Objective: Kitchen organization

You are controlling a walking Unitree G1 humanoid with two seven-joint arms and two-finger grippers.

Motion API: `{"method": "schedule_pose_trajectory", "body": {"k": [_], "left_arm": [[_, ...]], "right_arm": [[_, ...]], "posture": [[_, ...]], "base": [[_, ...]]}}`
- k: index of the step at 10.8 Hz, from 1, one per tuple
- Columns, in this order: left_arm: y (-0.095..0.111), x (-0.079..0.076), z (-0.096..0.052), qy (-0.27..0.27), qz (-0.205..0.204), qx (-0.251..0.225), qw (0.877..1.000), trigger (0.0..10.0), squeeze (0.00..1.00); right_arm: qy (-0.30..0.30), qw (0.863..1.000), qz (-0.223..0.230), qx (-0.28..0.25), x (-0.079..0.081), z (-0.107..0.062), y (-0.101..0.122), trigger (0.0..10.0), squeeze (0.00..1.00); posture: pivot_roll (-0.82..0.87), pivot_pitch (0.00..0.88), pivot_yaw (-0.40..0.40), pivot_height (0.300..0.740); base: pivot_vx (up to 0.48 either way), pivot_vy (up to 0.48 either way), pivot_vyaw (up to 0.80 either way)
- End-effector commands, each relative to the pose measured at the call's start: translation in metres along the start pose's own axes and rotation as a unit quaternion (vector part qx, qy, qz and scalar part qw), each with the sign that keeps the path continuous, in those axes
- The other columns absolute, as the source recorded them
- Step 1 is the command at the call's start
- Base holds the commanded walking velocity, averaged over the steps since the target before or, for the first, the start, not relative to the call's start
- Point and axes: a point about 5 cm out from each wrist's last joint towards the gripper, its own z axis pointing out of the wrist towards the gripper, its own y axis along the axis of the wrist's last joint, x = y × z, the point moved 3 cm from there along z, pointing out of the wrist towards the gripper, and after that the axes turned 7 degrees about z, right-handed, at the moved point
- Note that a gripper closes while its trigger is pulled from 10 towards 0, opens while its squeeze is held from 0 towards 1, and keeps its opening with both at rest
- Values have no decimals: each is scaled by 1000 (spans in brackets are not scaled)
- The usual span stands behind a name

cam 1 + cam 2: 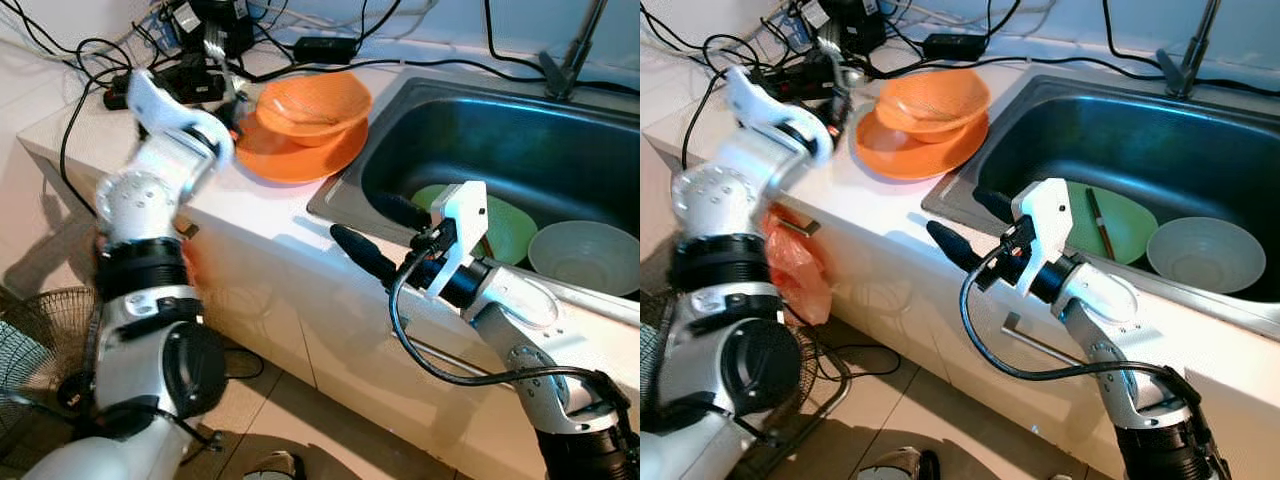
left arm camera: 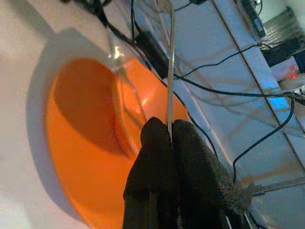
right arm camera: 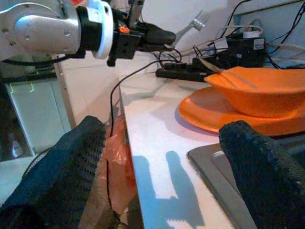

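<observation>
Left gripper (image 2: 169, 138) pinched closed; right gripper (image 1: 375, 232) spread wide.

You'll see black cables (image 1: 90, 60) tangled at the back of the surface (image 1: 270, 215), and an orange plastic bag (image 1: 800, 270) hanging below its edge.

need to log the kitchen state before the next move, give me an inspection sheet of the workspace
surface: white counter beside a steel sink.
job's things: orange bowl on orange plate; green plate with chopsticks and white bowl in sink.
clutter: orange bag hanging at counter front.
grippers: left gripper shut on a fork above the counter; right gripper open at the sink edge.
cables: black cables and power strip at counter back.
surroundings: fan on floor.
</observation>
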Motion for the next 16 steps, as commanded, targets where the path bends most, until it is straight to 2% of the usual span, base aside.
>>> {"method": "schedule_pose_trajectory", "body": {"k": [1, 2, 4, 5, 6, 7, 9, 11, 12, 13, 14, 15, 16], "left_arm": [[12, -2, -4, -4, 19, -22, 1000, 0, 0], [17, -3, -5, -10, 43, -33, 998, 0, 0], [8, -9, -6, -35, 76, -18, 996, 0, 0], [-22, -20, -9, -103, 125, 41, 986, 0, 0], [-33, -26, -13, -136, 143, 57, 979, 0, 0], [-47, -34, -19, -191, 165, 78, 965, 0, 0], [-67, -35, -30, -256, 200, 114, 939, 0, 0], [-86, -37, -45, -328, 203, 146, 911, 0, 0], [-96, -37, -52, -362, 210, 160, 894, 0, 0], [-110, -36, -62, -403, 200, 185, 874, 824, 0], [-115, -35, -65, -417, 189, 197, 867, 196, 0], [-123, -34, -74, -446, 166, 222, 851, 0, 0], [-126, -34, -81, -463, 143, 238, 842, 0, 0]], "right_arm": [[14, 1000, -6, -3, 3, 5, 2, 10000, 0], [14, 1000, -7, -4, 2, 5, 3, 10000, 0], [11, 1000, -4, -8, 1, 6, 3, 10000, 0], [3, 1000, 1, -17, -2, 7, 6, 10000, 0], [1, 1000, 4, -21, -3, 7, 7, 10000, 0], [-4, 1000, 7, -26, -5, 8, 9, 10000, 0], [-22, 998, 23, -49, -11, 9, 17, 10000, 0], [-86, 981, 125, -122, -32, 9, 35, 10000, 0], [-90, 973, 160, -137, -33, 11, 37, 10000, 0], [-88, 959, 219, -154, -35, 14, 38, 10000, 0], [-91, 954, 237, -156, -37, 14, 38, 10000, 0], [-97, 947, 262, -158, -41, 15, 38, 10000, 0], [-98, 947, 264, -155, -43, 14, 37, 10000, 0]], "posture": [[61, 56, 131, 740], [61, 53, 128, 740], [62, 50, 125, 740], [60, 46, 123, 740], [60, 45, 123, 740], [60, 43, 122, 740], [56, 40, 126, 740], [54, 39, 123, 740], [55, 38, 120, 740], [56, 37, 120, 740], [55, 37, 120, 740], [54, 38, 122, 740], [52, 38, 122, 740]], "base": [[0, 0, 0], [0, 0, 0], [0, 0, 0], [0, 0, 0], [0, 0, 0], [0, 0, 0], [0, 0, 0], [0, 0, 0], [0, 0, 0], [0, 0, 0], [0, 0, 0], [0, 0, 0], [0, 0, 0]]}}
